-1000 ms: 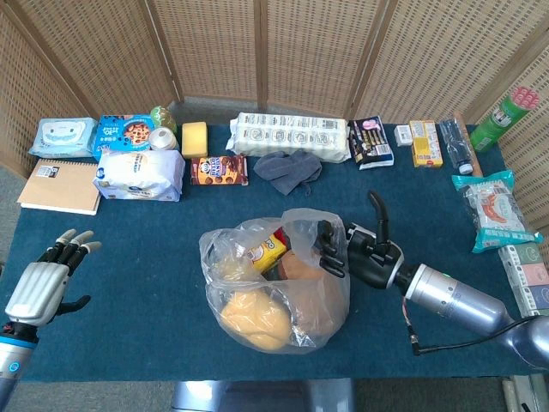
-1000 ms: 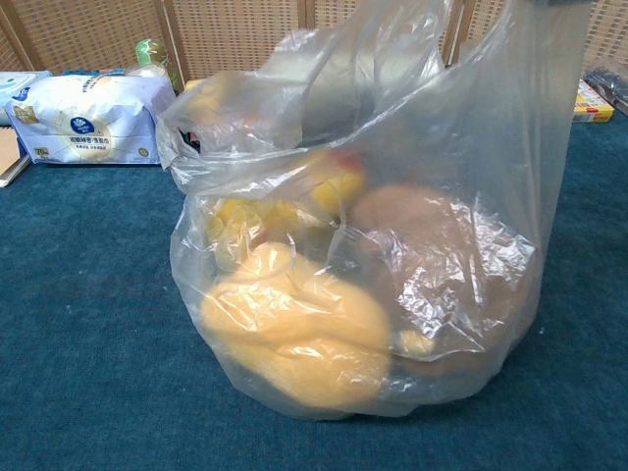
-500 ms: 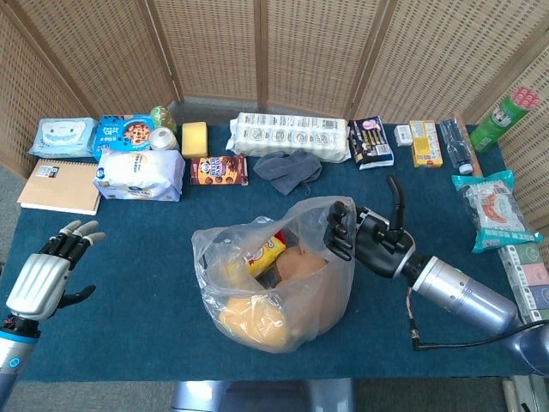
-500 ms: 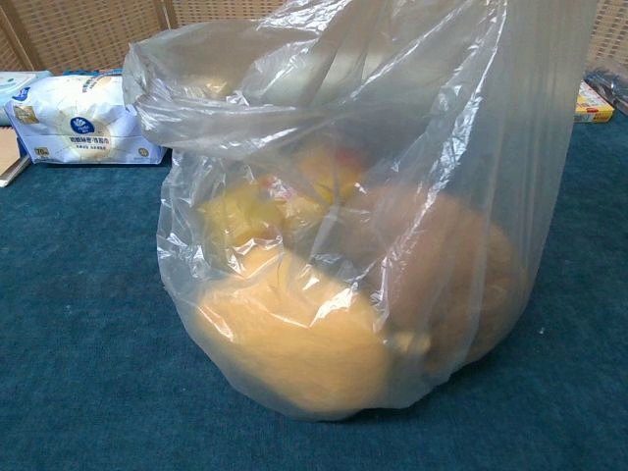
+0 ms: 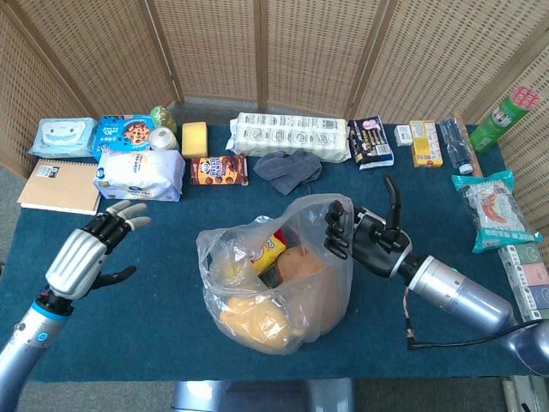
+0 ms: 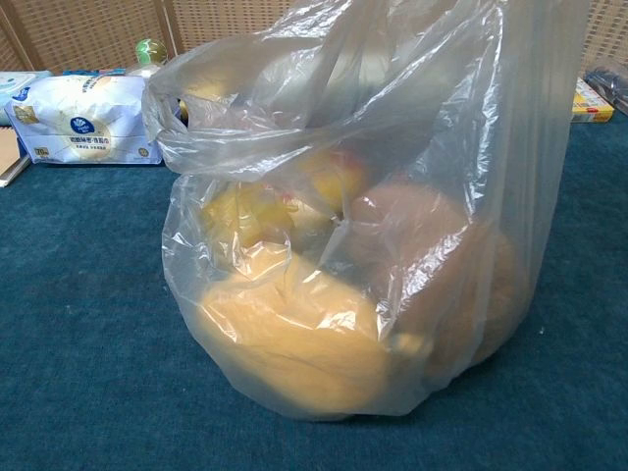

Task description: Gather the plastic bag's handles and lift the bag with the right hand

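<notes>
I am seeing the left hand [image 5: 88, 257] showing silver back plating over black fingers; the right hand [image 5: 364, 238] is showing black, joining a silver cylindrical forearm trailing a black cable.

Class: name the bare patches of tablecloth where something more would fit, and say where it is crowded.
Bare cloth lies between the left robot hand and the bag, and behind the right robot hand towards the snack packet. The back row, from wipes to green bottle, is crowded.
</notes>
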